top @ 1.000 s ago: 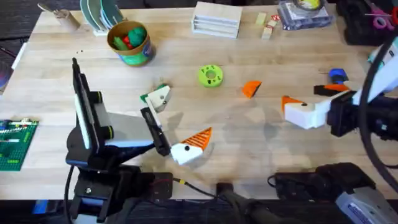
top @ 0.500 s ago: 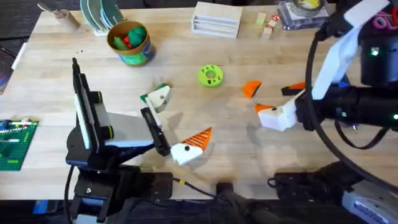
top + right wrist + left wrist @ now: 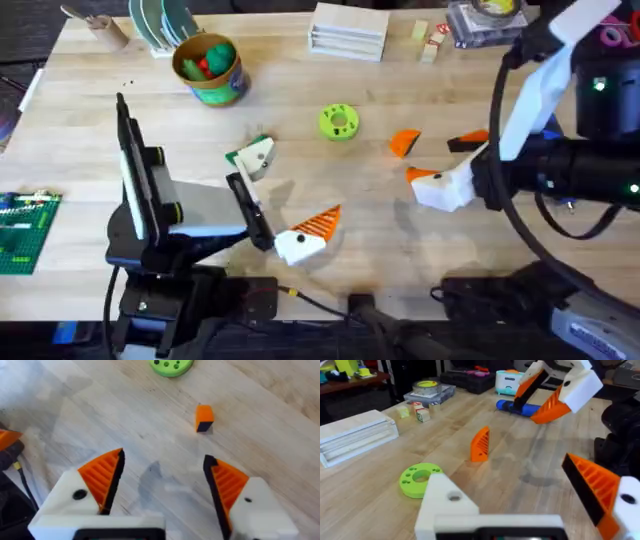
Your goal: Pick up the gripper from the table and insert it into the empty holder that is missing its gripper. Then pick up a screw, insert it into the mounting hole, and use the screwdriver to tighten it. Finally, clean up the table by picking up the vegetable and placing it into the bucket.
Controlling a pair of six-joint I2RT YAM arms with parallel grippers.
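On the table, the gripper [image 3: 404, 143] was seen lying loose near the green disc [image 3: 338, 122]. From the wrist view, the right gripper [image 3: 162, 485] was shown spread wide, nothing held, the piece just beyond it; the left gripper [image 3: 290, 205] was splayed too.

wooden table [image 3: 300, 100], orange gripper [image 3: 404, 143], green disc [image 3: 338, 122], bucket [image 3: 209, 69]

Black jointed arms with black cables; each tool has white plastic wedge mounts with a dark screw hole and orange ribbed pads: right tool [image 3: 162, 485], left tool [image 3: 285, 205] with one bare white mount [image 3: 447, 505]
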